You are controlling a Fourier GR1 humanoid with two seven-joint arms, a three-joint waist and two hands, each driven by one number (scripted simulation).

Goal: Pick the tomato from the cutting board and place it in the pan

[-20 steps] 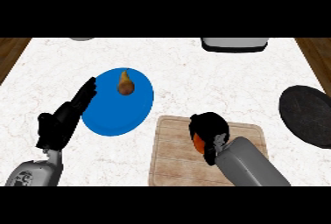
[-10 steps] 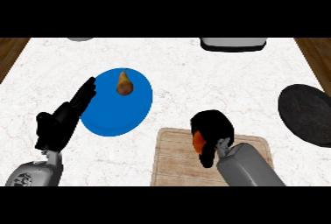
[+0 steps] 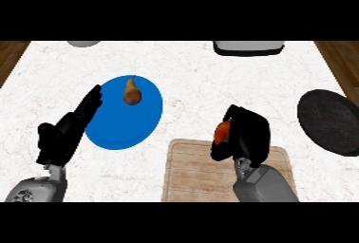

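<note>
Head view: white marbled counter (image 3: pixel 196 71), wood floor at both upper corners; right hand (image 3: pixel 247 136) comes in from lower edge on a grey forearm, sits over the top-right part of the cutting board (image 3: pixel 193 173); its fingers are curled round the tomato (image 3: pixel 223 132), grasping it, w/ only a red-orange patch showing on the hand's left side, rest hidden by the black hand; can't tell if the tomato is touching the board or raised off it; pan (image 3: pixel 329 121), dark & round, lies at the right edge of the counter, well apart from the hand & tomato, nothing in it

Left hand (image 3: pixel 64 135) at the view's left, fingers straight & released, holding nothing, resting w/ fingertips up along the left rim of the blue plate (image 3: pixel 129 130); a brown pear (image 3: pixel 131 93) lies on the plate's upper part, stem pointing up; plate is left of the board, near but apart

Top edge: a white box-like item w/ dark base (image 3: pixel 249 47) upper right; a grey rounded item (image 3: pixel 84 43) upper left, both cut off by the frame
</note>
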